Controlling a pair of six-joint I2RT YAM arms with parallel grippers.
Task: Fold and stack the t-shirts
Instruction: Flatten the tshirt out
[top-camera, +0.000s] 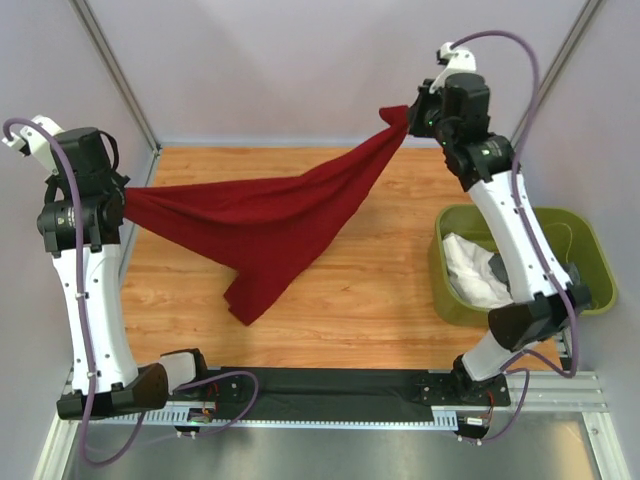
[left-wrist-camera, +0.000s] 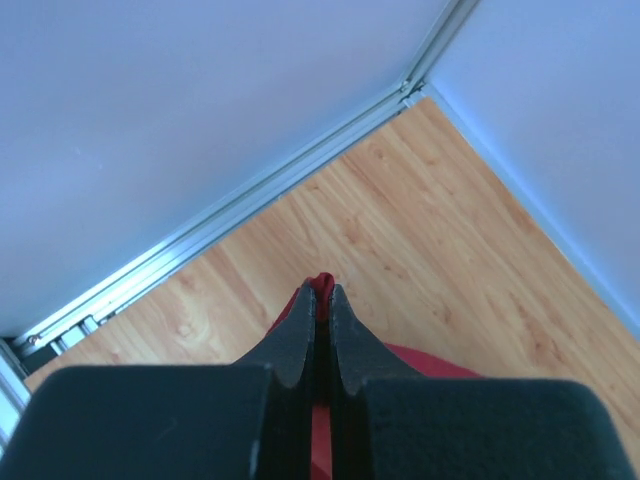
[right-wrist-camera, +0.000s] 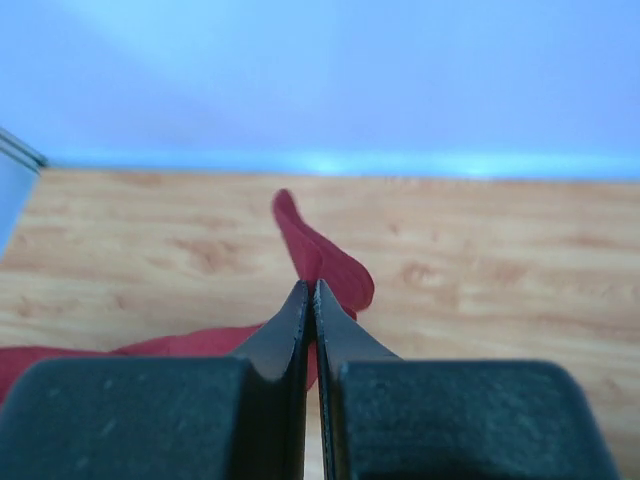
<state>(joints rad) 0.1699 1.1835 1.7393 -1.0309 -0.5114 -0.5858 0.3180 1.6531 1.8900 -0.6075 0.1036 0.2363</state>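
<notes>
A dark red t-shirt (top-camera: 270, 220) hangs stretched above the wooden table between both arms, its lowest fold drooping toward the table's middle. My left gripper (top-camera: 126, 193) at the left is shut on one end of the cloth; the red fabric (left-wrist-camera: 322, 285) pokes out past the pinched fingertips (left-wrist-camera: 320, 300). High at the back right, my right gripper (top-camera: 404, 118) is shut on the other end, and a red flap (right-wrist-camera: 325, 262) sticks out beyond its closed tips (right-wrist-camera: 309, 292). A white t-shirt (top-camera: 470, 268) and a dark grey one (top-camera: 500, 268) lie in the tub.
An olive-green plastic tub (top-camera: 520, 225) stands at the table's right edge, partly behind the right arm. Pale walls and metal frame rails (left-wrist-camera: 250, 200) close in the table at the back and sides. A black mat (top-camera: 330, 380) runs along the near edge.
</notes>
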